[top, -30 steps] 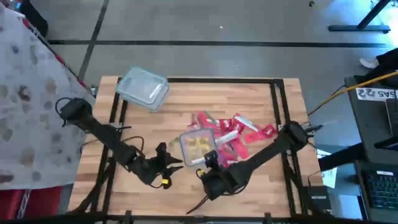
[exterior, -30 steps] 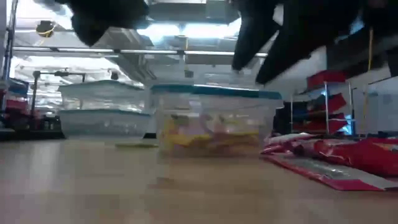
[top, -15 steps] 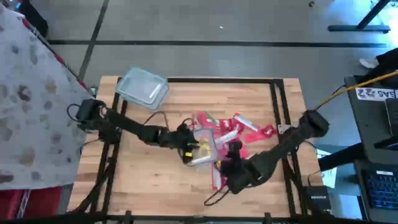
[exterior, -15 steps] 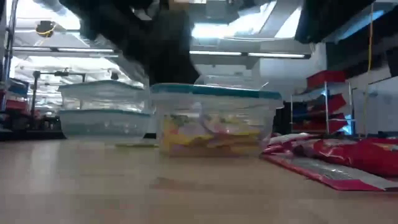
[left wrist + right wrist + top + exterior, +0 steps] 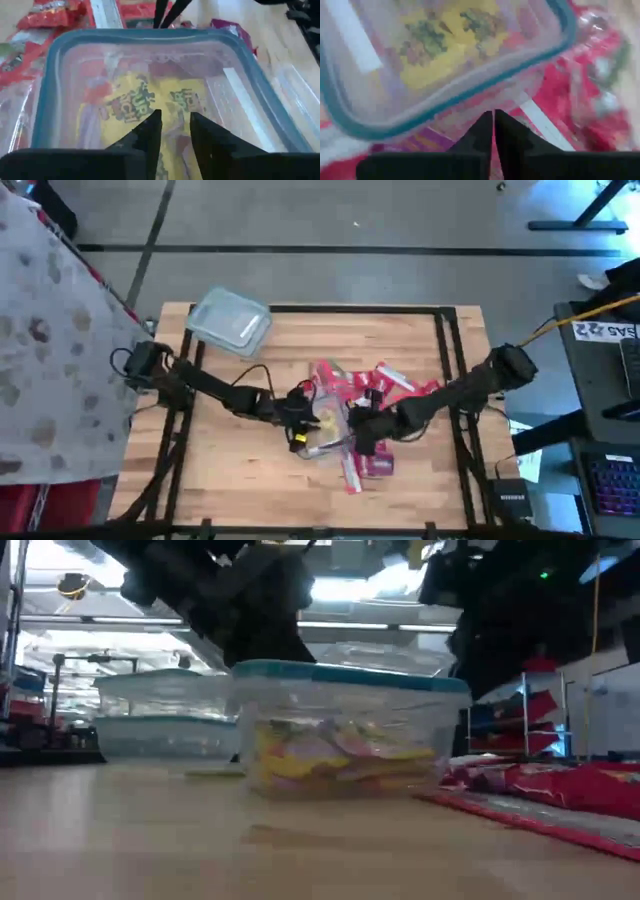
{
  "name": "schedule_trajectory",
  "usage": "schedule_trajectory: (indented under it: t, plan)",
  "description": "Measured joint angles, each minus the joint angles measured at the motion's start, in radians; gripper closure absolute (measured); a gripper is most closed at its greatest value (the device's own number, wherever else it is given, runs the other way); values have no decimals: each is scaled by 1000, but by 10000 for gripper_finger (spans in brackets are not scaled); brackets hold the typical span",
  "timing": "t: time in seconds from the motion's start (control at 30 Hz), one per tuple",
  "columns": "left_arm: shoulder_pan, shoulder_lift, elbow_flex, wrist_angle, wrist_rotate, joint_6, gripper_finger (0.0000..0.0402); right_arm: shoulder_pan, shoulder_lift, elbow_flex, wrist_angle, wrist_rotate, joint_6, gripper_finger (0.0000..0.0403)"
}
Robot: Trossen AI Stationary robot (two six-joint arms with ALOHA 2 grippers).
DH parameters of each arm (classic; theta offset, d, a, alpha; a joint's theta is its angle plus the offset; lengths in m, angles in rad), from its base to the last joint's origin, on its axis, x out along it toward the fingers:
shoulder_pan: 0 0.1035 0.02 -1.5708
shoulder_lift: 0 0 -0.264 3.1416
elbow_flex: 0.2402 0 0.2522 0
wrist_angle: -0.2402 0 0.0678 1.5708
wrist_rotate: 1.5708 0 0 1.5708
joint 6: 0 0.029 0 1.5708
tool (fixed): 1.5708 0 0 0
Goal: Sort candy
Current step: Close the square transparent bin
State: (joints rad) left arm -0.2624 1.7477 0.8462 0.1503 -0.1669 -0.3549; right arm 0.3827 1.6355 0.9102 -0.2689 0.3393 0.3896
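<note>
Right gripper (image 5: 493,116) — fingers pressed together, nothing visibly between them — sits at the right-hand edge of the clear plastic tub with the teal rim (image 5: 322,420), tips pointing across at the tub from the pile's side. Left gripper (image 5: 174,131) hangs over the same tub from the opposite side, fingers a little apart with a narrow gap; its wrist view looks straight down through the lid onto yellow wrapped sweets (image 5: 150,102) inside, and I can't see anything pinched.

Candy location: the yellow pieces are in the tub; the flat red rectangular packets (image 5: 400,392) lie loose on the wooden table (image 5: 240,480), fanned out right of and behind the tub, with one packet (image 5: 362,468) lying nearer the front edge, below the right gripper. Long axes vary; several lie roughly diagonal.

Key relation for the next pick — the red pile lies directly under and just beyond the right gripper, on that arm's side of the tub, so the right arm is clearly nearer. Its fingers would need to open first. The left arm's reach to the pile goes across the tub.

Second clear tub (image 5: 231,321) sits at the far-left corner, well apart from both arms.
</note>
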Motion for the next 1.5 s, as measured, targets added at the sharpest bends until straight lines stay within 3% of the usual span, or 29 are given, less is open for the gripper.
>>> schedule_trajectory:
  t: [0.2, 0.37, 0.43, 0.57, 0.63, 0.7, 0.87, 1.03, 1.17, 1.37, 1.5]
  plan:
    - [-24, 1, -32, 24, -82, 8, 314, 2, 74, 0, 129, -7, -21, 401]
    - [-24, 13, -42, 47, -93, -7, 314, -3, 120, -4, 207, 31, -25, 402]
    - [-31, 15, -42, 50, -102, -14, 314, -3, 121, 13, 166, 64, -22, 402]
    - [-45, 15, -42, 52, -137, -36, 314, 16, 63, 102, -56, 266, 54, 402]
    - [-54, 15, -42, 53, -157, -40, 314, 44, 34, 166, -155, 318, 76, 402]
    - [-55, 15, -42, 53, -168, -47, 314, 85, 26, 212, -194, 259, 57, 403]
    - [-55, 15, -42, 53, -173, -75, 314, 149, 50, 248, -32, -111, -27, 403]
    - [-87, 10, -42, 49, -190, -117, 314, 167, 178, 224, -23, -165, -2, 403]
    - [-135, -7, -45, 25, -205, -180, 314, 129, 235, 226, -26, -43, 18, 403]
    - [-198, -43, -51, -30, -236, -272, 314, 43, 204, 223, -51, 118, 1, 403]
    - [-222, -49, -50, -37, -247, -293, 314, -43, 175, 234, -117, 347, 38, 403]
